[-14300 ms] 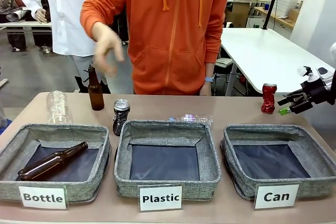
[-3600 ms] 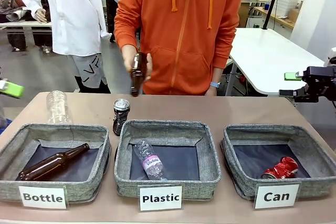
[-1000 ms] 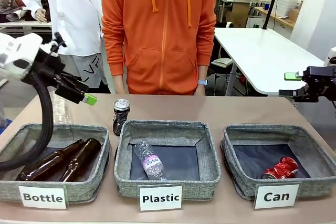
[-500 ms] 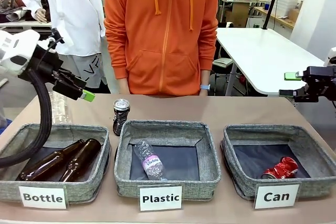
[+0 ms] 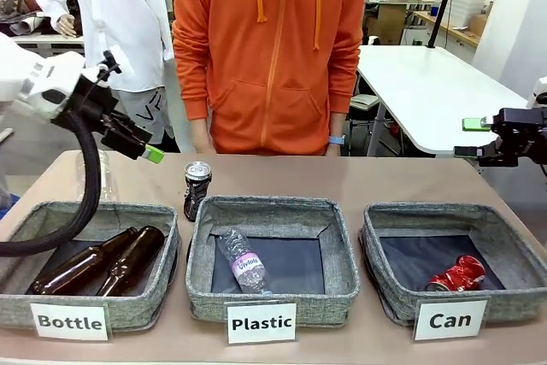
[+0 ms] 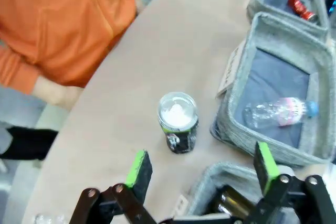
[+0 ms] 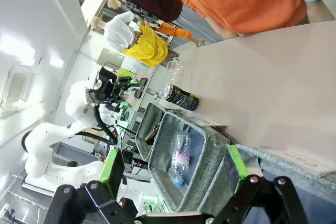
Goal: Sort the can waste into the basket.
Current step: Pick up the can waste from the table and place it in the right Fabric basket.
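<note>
Front view across a tan desk [image 5: 385, 181] with three grey woven-fabric baskets in a row along the lower frame; a person in an orange hooded top [image 5: 269, 57] stands behind it at upper centre. The task looks about half done: the red can [image 5: 459, 274], crushed and glossy, lies on the dark lining at the lower right, inside the basket labelled "Can" [image 5: 395, 301]; the dark can [image 5: 197, 190], a small dented cylinder with a silver top, stands upright on the desk left of centre, just behind the far left corner of the middle basket, not yet sorted. The baskets are soft-walled rectangles with rounded corners and white printed labels; the middle one holds a clear crumpled plastic bottle [image 5: 239, 262], the left one two smooth brown glass bottles [image 5: 128, 258]. The left gripper [image 5: 147, 153] hangs at the upper left, above the desk; in its wrist view the fingers are spread wide and empty, with the dark can between and beyond them. The right gripper [image 5: 472, 138] hovers at the right edge, above and behind the "Can" basket, fingers also wide and empty.
</note>
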`<state>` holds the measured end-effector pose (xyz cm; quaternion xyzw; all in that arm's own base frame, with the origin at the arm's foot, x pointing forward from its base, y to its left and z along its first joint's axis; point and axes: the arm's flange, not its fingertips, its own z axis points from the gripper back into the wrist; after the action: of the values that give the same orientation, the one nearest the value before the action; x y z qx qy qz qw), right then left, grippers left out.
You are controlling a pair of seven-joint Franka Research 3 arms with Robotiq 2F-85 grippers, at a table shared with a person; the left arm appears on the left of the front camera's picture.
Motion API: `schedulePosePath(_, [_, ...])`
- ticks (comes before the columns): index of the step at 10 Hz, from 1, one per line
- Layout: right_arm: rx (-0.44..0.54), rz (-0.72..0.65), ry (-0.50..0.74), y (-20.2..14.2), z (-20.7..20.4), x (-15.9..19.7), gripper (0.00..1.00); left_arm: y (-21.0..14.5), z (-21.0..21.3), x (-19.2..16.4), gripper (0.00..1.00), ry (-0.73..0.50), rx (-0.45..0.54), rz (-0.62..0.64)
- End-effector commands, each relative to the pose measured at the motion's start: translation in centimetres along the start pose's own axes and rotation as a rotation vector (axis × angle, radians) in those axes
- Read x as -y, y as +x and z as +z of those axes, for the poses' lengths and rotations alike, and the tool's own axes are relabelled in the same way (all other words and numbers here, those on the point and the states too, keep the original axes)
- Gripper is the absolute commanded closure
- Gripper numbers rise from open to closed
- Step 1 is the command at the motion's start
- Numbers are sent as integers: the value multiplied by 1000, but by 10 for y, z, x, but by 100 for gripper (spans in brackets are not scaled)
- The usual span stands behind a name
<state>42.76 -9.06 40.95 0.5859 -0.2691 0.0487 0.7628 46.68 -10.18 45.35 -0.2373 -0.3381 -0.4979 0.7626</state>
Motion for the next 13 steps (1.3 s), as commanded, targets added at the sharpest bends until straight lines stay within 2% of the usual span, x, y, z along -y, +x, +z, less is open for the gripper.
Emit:
schedulePosePath(1, [7, 24, 1, 1, 0, -1, 0, -11, -20, -31, 0, -19, 96, -140])
schedulePosePath(3, [7, 24, 1, 1, 0, -1, 0, -24, -30, -52, 0, -71, 208, -255])
schedulePosePath(4, [7, 24, 1, 1, 0, -1, 0, -32, -24, -61, 0, -112, 189, -200])
schedulePosePath(5, [7, 24, 1, 1, 0, -1, 0, -43, 44, -49, 0, -255, 344, -110])
schedulePosePath(6, [7, 24, 1, 1, 0, -1, 0, -59, 115, -28, 0, -242, 454, -105])
schedulePosePath(8, [7, 24, 1, 1, 0, -1, 0, -103, 217, 5, 0, -41, 529, -6])
schedulePosePath(9, [7, 24, 1, 1, 0, -1, 0, -123, 245, 14, 0, 45, 541, 86])
schedulePosePath(11, [7, 24, 1, 1, 0, -1, 0, -153, 269, 15, 0, 140, 554, 224])
schedulePosePath(13, [7, 24, 1, 1, 0, -1, 0, -177, 277, 19, 0, 178, 569, 255])
